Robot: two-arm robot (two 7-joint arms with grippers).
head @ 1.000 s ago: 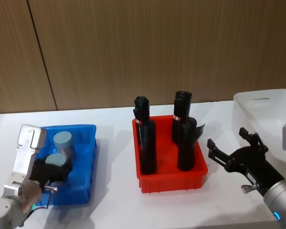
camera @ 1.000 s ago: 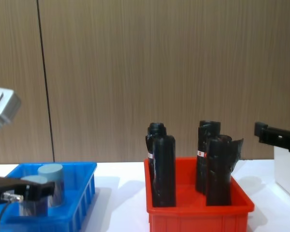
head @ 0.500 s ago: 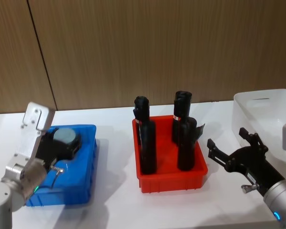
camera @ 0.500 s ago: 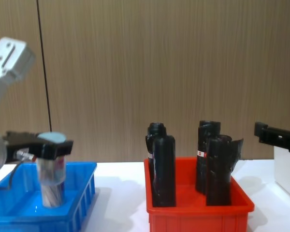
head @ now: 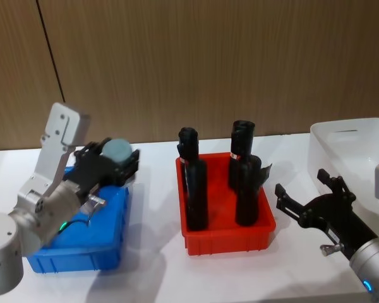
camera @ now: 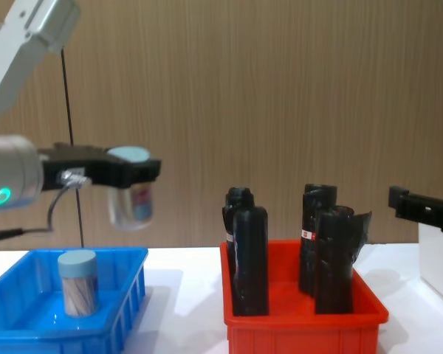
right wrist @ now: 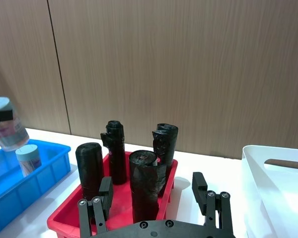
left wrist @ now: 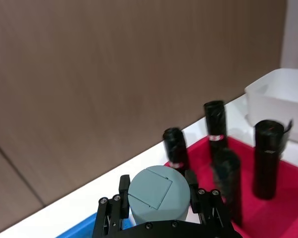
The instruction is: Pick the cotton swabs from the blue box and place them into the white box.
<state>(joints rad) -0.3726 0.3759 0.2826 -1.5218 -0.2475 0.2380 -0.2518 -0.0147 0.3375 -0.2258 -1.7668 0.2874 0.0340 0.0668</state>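
Left gripper [camera: 133, 170]: fingers clenched on 1 swab jar [camera: 131, 203], pinching it just under its pale blue lid. I saw the jar upright and in the air, well clear of the blue box [camera: 136, 292], over the box's end nearest the red bin [head: 230, 240]. From the left wrist view the lid sat between the 2 fingers, with the bin beyond it.

A 2nd jar [camera: 78, 283] stood upright on the floor of the blue box, apart from the gripper.

Red bin: middle of the table [head: 158, 170], between the 2 boxes. It held 4 rolls of black plastic bags, all upright.

White box [head: 322, 149]: at the table's right end, well apart from the held jar. What I could see of its inside was empty.

Right gripper [head: 301, 183]: fingers spread and grasping nothing. It hung low over the table between the red bin and the white box, pointing toward the bin.
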